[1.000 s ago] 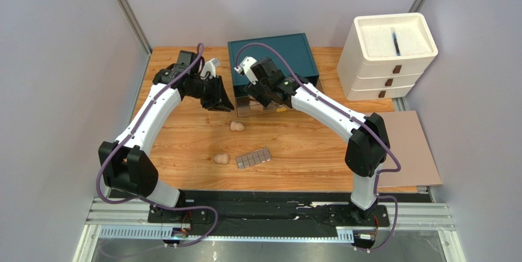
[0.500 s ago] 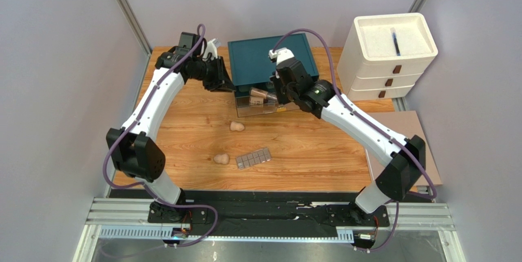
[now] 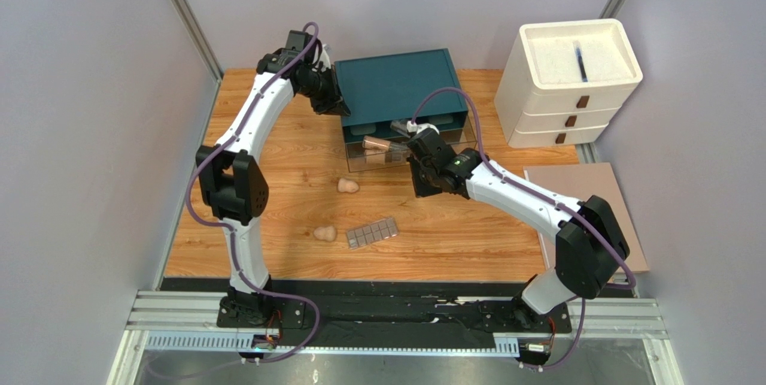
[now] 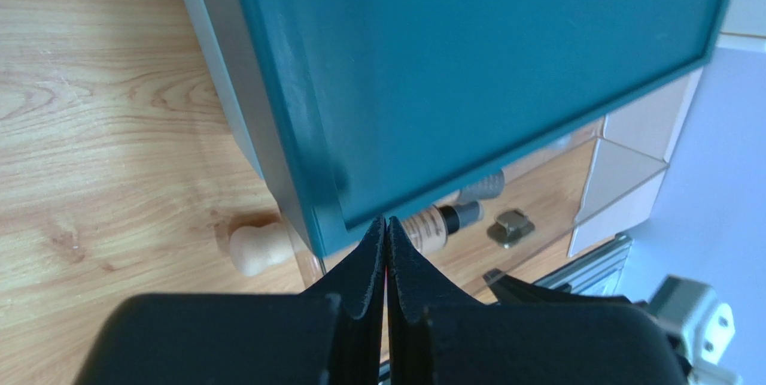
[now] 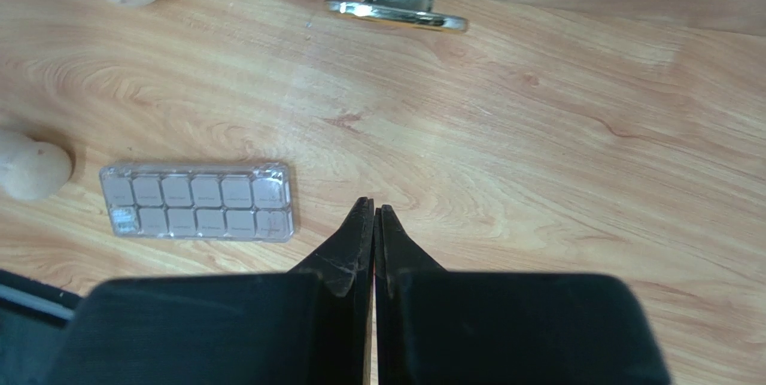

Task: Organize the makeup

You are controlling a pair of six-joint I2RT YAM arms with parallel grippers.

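**Makeup partly loose on surface; both claws pinched shut, empty**

Gridded palette [image 3: 372, 232] lies flat on the wood surface [image 3: 270, 178], near the front. One beige sponge [image 3: 325, 234] sits just left of it; second sponge [image 3: 347, 186] is farther back, below the drawer. Tan tube with dark cap [image 3: 376, 143] lies on its side inside the clear drawer [image 3: 360, 166], which is pulled out from the teal box [image 3: 400, 84]. Other drawer contents are too hidden to count.

Right claw [image 3: 421, 189] hangs above bare wood right of the palette, fingers pressed together, nothing between them. Left claw [image 3: 340, 108] sits at the teal box's left front corner, fingers likewise together, holding nothing. White drawer unit [image 3: 575, 80] stands well apart at far right.
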